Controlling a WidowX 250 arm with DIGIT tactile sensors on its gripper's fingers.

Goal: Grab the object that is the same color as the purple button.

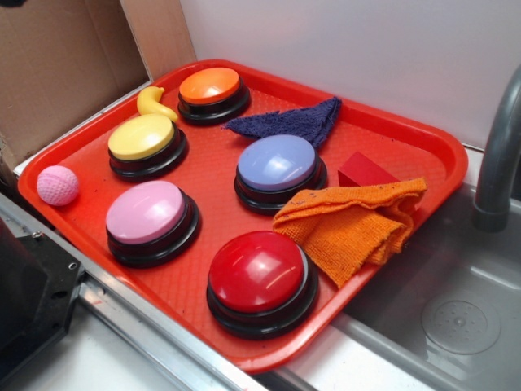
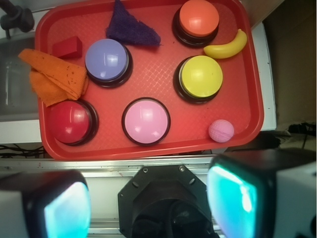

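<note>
The hand (image 2: 148,206) is open, its pads wide apart, positioned off the near edge of the red tray (image 2: 148,146) and holding nothing. The purple rag (image 1: 289,122) lies flat at the tray's far side, just beyond the purple button (image 1: 277,163), between the orange button (image 1: 210,85) and red block (image 1: 362,169).

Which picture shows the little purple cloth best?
The wrist view: it looks straight down, so the whole purple cloth shows as a triangle near the purple button. The exterior view shows the cloth slanted at the tray's far side, looking flatter.
</note>
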